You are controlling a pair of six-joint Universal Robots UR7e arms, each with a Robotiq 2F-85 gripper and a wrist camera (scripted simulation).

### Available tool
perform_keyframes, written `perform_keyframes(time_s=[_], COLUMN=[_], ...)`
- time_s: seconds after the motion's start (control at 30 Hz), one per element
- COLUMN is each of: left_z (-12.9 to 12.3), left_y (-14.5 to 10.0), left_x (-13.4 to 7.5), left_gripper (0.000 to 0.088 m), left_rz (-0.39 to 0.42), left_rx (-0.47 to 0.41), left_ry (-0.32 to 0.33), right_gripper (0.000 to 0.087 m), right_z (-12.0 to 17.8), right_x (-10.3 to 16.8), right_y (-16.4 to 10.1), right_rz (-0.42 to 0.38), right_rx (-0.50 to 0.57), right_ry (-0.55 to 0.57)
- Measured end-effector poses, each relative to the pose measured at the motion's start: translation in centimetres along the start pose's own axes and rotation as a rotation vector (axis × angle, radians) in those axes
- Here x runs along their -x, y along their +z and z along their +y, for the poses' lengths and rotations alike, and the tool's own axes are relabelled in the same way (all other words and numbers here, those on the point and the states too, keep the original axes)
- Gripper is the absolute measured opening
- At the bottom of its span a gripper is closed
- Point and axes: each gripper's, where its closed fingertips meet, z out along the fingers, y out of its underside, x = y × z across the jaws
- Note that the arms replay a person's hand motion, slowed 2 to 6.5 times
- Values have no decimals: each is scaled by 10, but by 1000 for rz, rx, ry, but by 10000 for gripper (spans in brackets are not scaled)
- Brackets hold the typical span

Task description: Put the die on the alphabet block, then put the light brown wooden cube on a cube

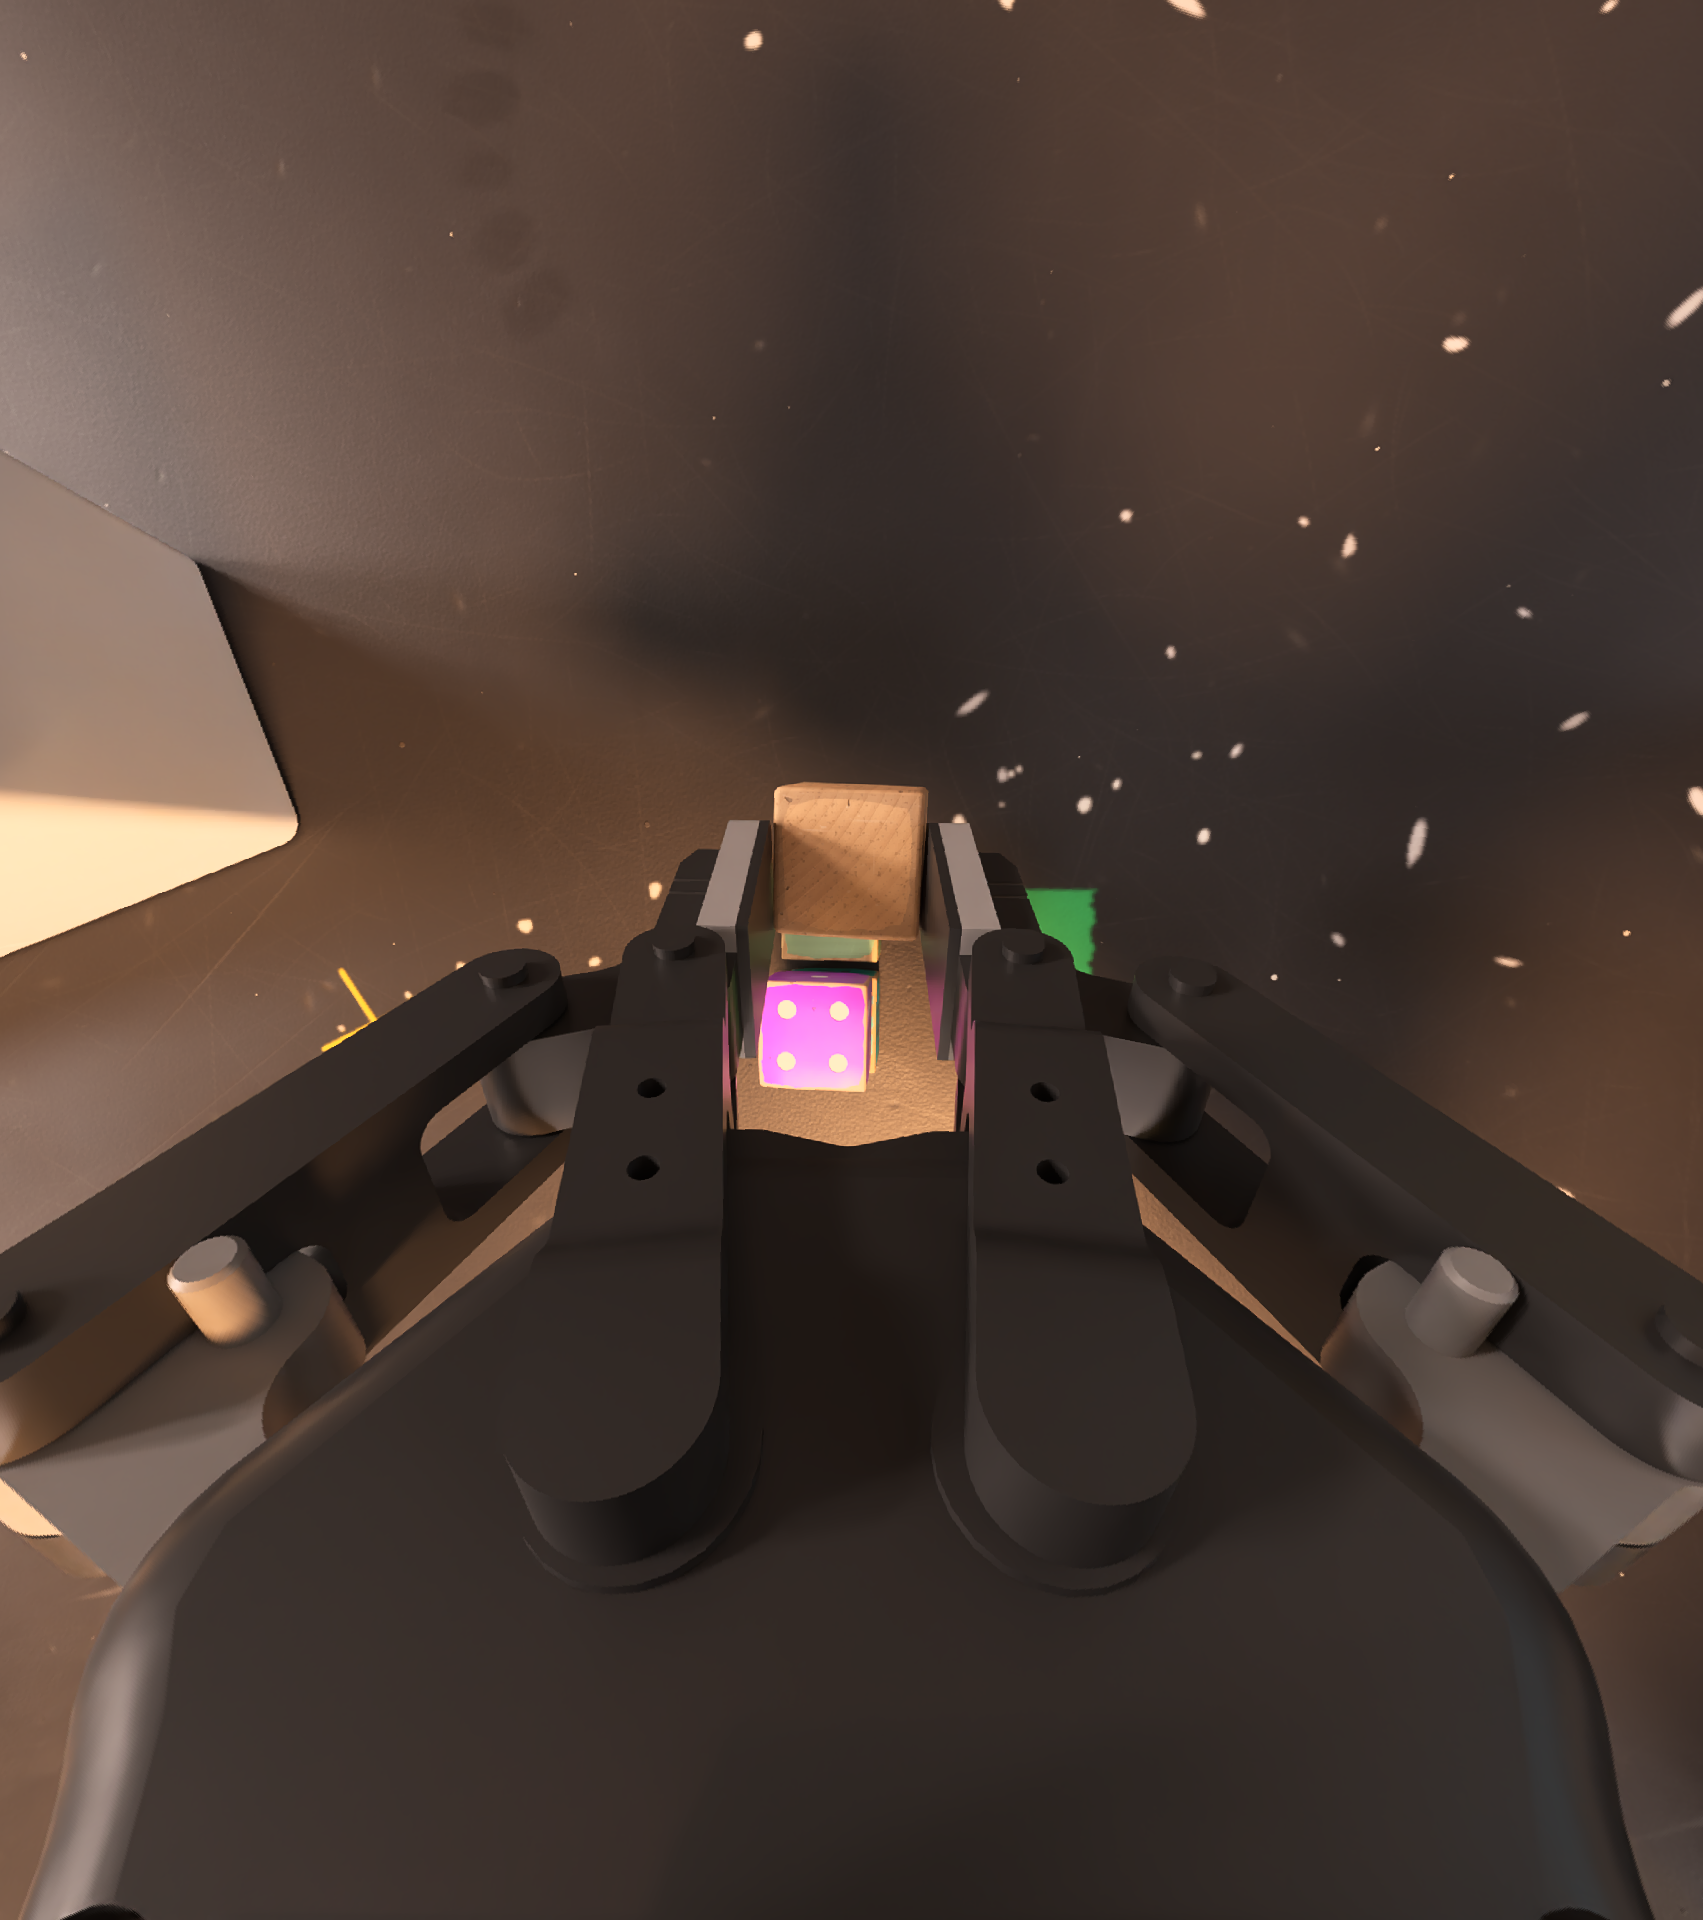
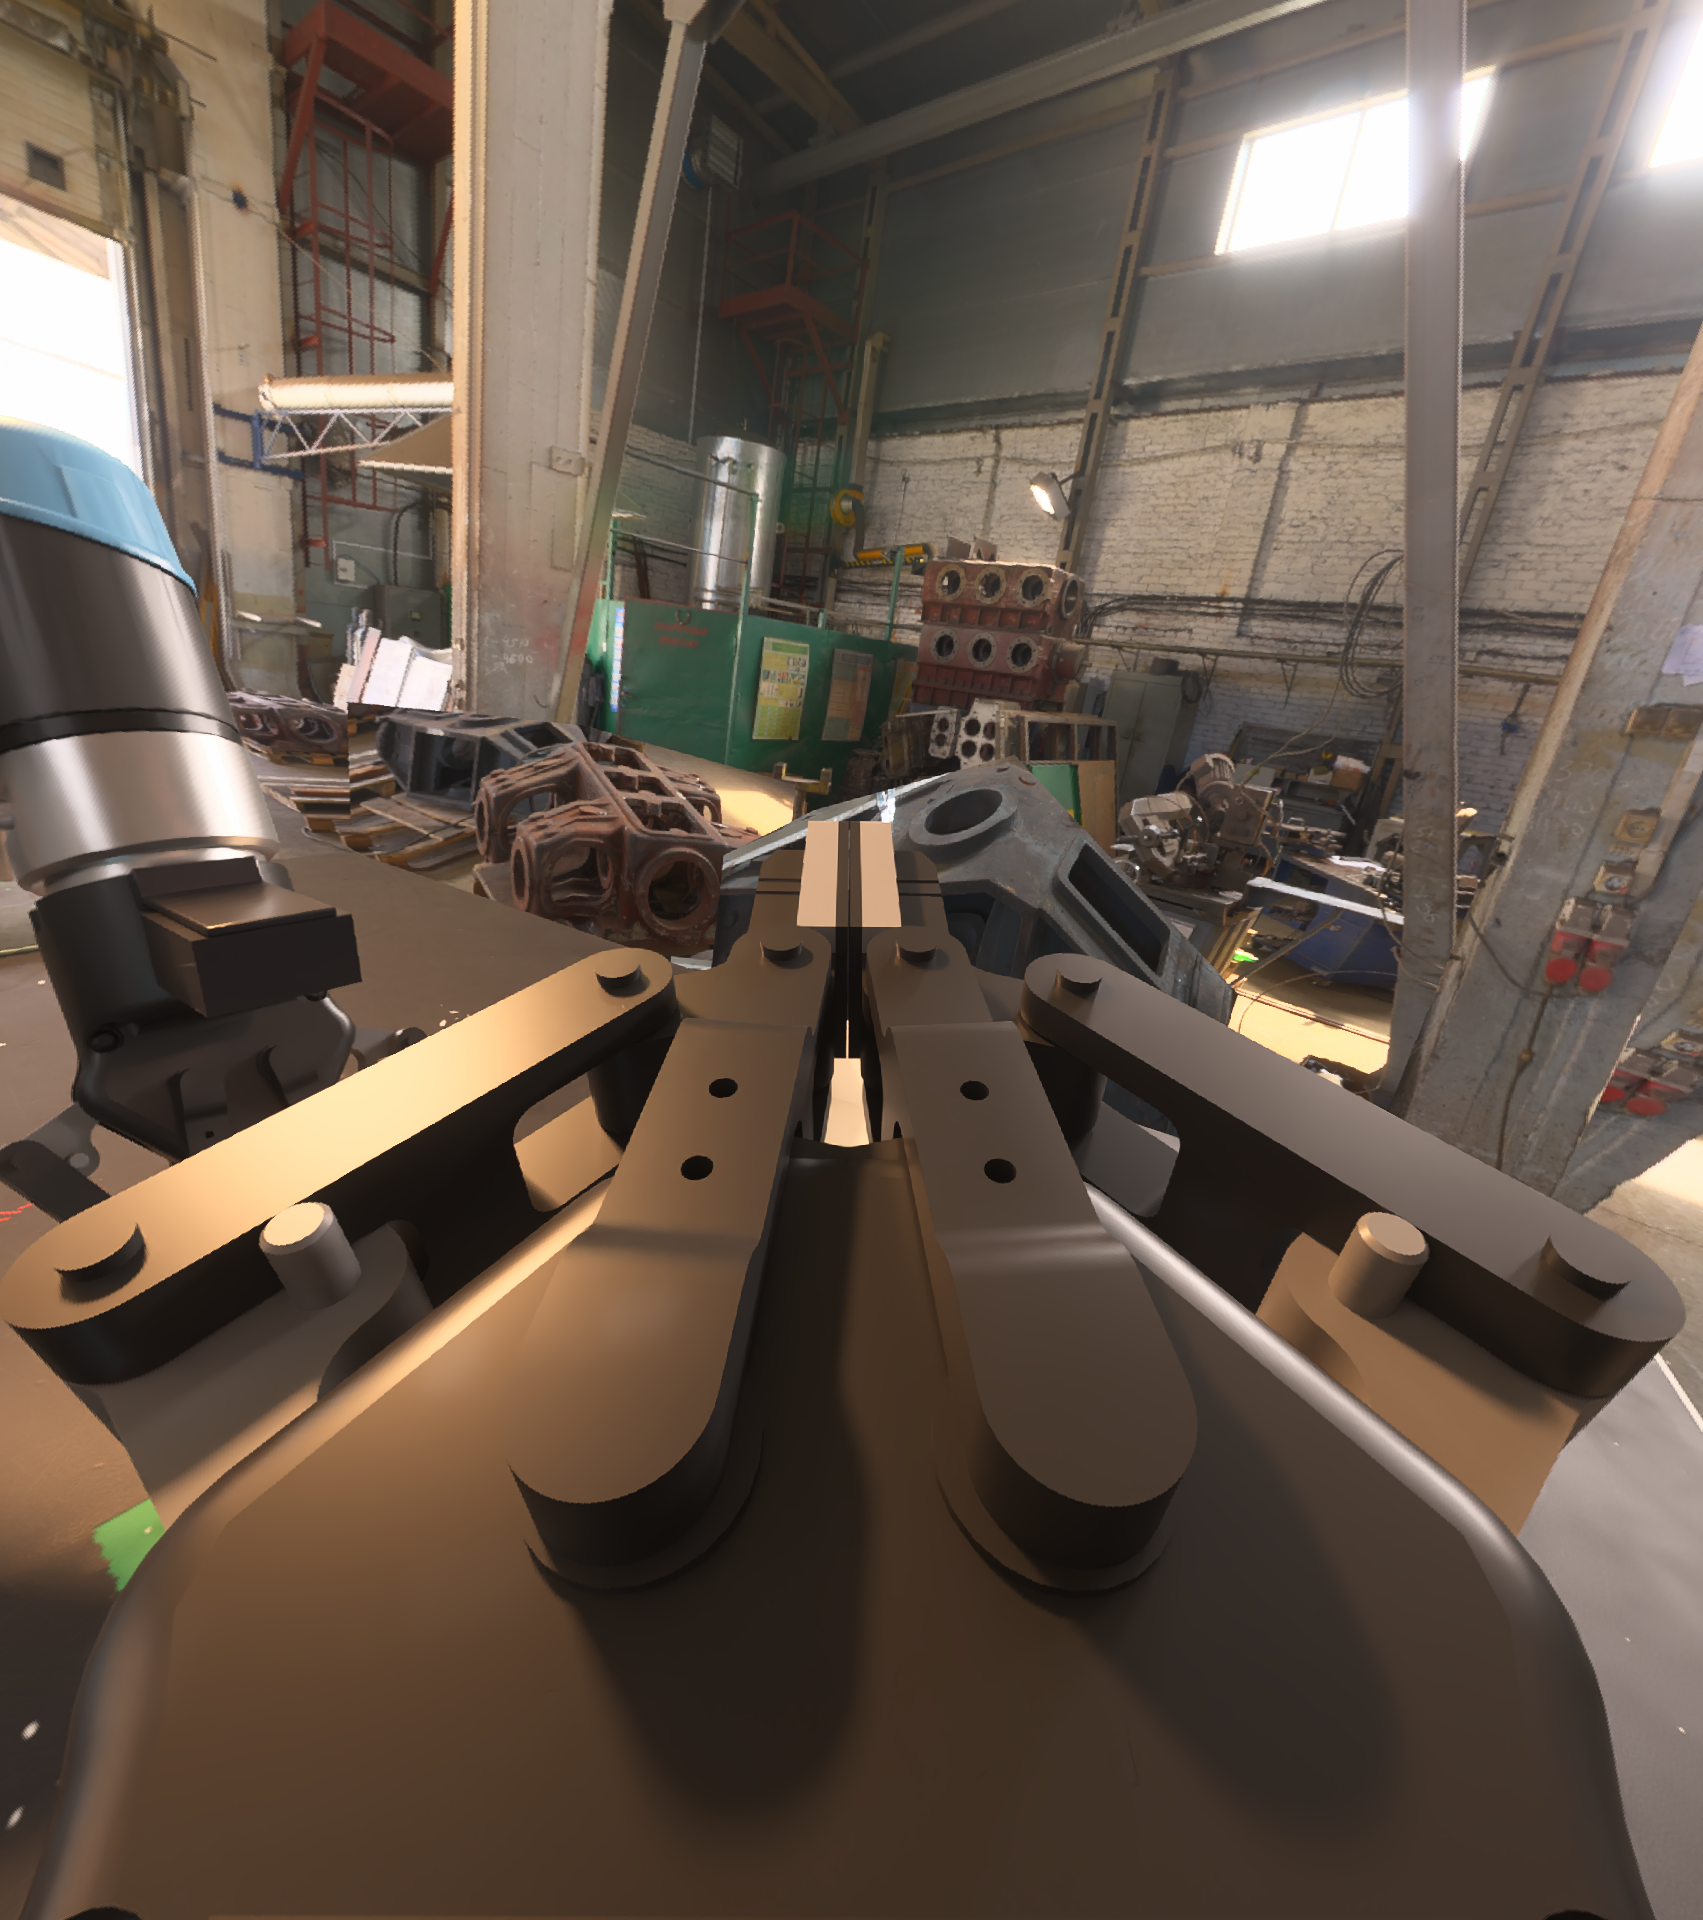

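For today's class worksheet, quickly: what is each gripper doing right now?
Left gripper: closed on the light brown wooden cube, above the pink die.
Right gripper: closed, holding nothing.

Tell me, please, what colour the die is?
Bright pink with pale dots; the die shows best in the left wrist view.

Right gripper (image 2: 848, 873) pads pressed together, nothing between them, aimed over the dark table (image 2: 473, 966) edge. Left arm (image 2: 99, 748) stands at left over table; green patch (image 2: 125, 1543) low left.

Sunlit factory hall: whitewashed brick wall (image 2: 1294, 499), skylight windows (image 2: 1325, 177) at one o'clock, green cabinet (image 2: 722, 675) at twelve. A dark speckled worktop (image 2: 473, 935) lies at nine o'clock
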Motion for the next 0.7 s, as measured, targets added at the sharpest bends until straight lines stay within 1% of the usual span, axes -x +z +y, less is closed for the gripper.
perform_keyframes(time_s=[0.47, 0.7], left_z=[4, 9], left_y=[14, 18], left_x=[1, 2], left_gripper=[259, 259], left_rz=[47, 44], left_rx=[25, 53], left_ry=[-17, -15], right_gripper=[3, 2], right_z=[-6, -8], right_x=[-4, -6], right_y=[-6, -8], right_rz=[1, 6], right_rx=[-33, -45], right_ry=[19, 26])
